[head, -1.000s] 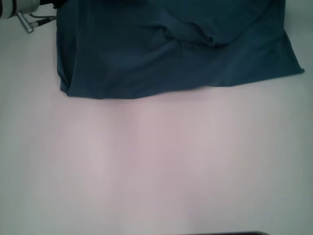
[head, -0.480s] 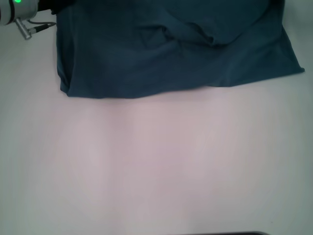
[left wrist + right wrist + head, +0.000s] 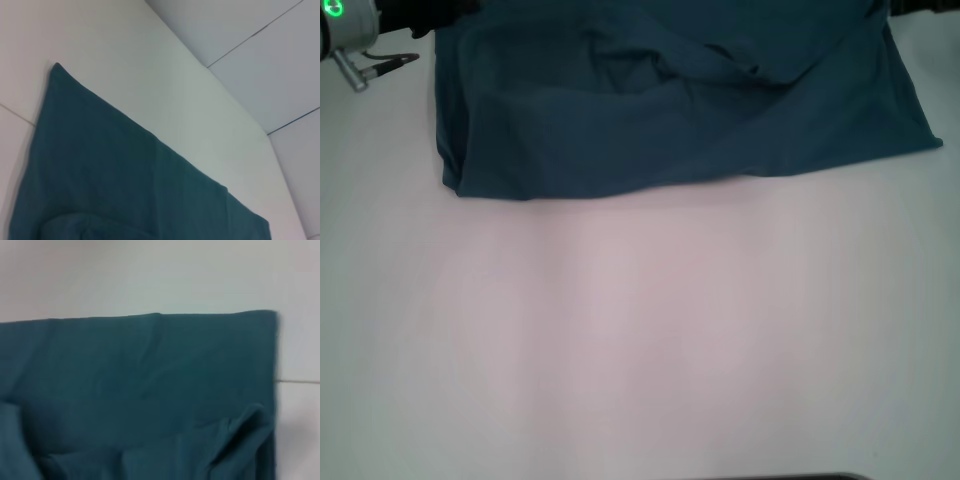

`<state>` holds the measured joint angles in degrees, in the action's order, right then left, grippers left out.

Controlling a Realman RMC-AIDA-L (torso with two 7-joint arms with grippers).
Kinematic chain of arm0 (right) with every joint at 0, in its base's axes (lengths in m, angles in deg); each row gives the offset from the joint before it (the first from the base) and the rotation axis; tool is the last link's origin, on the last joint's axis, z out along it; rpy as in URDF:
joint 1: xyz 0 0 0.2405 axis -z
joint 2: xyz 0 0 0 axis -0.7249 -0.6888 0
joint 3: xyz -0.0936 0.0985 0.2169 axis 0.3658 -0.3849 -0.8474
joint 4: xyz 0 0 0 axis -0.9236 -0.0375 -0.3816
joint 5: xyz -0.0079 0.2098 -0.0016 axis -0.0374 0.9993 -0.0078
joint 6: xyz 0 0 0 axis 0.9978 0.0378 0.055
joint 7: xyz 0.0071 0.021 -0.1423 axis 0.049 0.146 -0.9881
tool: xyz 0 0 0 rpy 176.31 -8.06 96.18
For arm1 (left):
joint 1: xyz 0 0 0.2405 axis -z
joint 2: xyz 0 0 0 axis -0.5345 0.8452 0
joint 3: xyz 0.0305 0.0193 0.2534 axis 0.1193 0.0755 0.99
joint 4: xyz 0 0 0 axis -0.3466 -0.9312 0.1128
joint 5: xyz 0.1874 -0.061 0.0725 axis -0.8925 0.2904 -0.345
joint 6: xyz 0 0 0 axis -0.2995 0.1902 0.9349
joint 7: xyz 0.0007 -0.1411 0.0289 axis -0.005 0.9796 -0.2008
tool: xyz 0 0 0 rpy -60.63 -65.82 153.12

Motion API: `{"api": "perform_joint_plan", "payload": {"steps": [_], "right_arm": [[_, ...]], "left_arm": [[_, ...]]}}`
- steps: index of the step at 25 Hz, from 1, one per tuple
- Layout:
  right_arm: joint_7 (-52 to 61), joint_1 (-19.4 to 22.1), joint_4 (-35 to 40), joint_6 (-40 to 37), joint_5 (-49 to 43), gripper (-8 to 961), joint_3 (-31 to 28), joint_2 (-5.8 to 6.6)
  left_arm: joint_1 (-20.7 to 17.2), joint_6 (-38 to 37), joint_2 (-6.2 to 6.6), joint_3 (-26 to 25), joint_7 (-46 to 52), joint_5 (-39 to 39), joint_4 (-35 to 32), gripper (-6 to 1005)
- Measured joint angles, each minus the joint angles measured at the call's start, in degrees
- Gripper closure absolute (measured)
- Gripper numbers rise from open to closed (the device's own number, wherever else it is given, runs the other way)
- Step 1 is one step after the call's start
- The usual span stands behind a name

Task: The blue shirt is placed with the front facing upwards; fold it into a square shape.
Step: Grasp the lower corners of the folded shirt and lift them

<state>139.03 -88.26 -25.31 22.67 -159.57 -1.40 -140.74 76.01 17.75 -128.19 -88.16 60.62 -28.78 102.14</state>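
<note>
Cloth bunches along the far edge of the surface (image 3: 640,340): the blue shirt (image 3: 670,110) lies there already doubled over, with a loose ridge of folds across its middle and its near hem running fairly straight from left to right. The left pincer (image 3: 415,12) sits at the shirt's far left corner, only its wrist housing and a dark edge showing; the right pincer (image 3: 920,6) is a dark sliver at the far right corner. Whether either is gripping fabric, or how wide each stands, I cannot tell. The wrist views show only rumpled teal cloth and pale surface beyond it.

To fold well from here, both corners should probably travel together at even height, so the layer lands flat and the ridge smooths out rather than getting trapped. The hems should line up before letting go. Nothing else lies around the shirt; only its own rumpled middle stands in the way
</note>
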Motion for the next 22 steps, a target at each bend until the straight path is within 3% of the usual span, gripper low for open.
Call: {"api": "perform_joint_plan", "payload": {"steps": [3,6,9,14,17,22], "right_arm": [[-4.8,3.5,4.4,-8.6,6.0,369,-4.2,-0.64],[-12.0,8.6,6.3,-19.7,17.6,138,-8.7,-0.92],[-17.8,13.8,6.0,-28.1,26.4,104,-11.5,-1.16],[-21.6,22.0,4.8,-40.4,34.9,49,-15.5,-2.67],[-22.6,24.7,2.0,-45.9,35.5,15,-17.7,-2.93],[-25.0,27.3,-1.6,-48.0,35.0,15,-18.3,-2.71]], "left_arm": [[-1.8,-2.5,-0.56,0.2,-0.4,1.9,2.5,369],[-4.2,-8.3,-0.89,0.2,-3.0,4.1,5.0,354],[-6.2,-13.5,-0.26,0.1,-4.0,5.0,5.7,338],[-10.0,-19.3,0.98,0.0,-3.4,4.9,5.4,313],[-12.3,-20.1,1.35,0.1,-3.0,4.5,5.1,316],[-15.3,-20.3,2.21,0.6,-4.3,3.9,4.4,319]]}}
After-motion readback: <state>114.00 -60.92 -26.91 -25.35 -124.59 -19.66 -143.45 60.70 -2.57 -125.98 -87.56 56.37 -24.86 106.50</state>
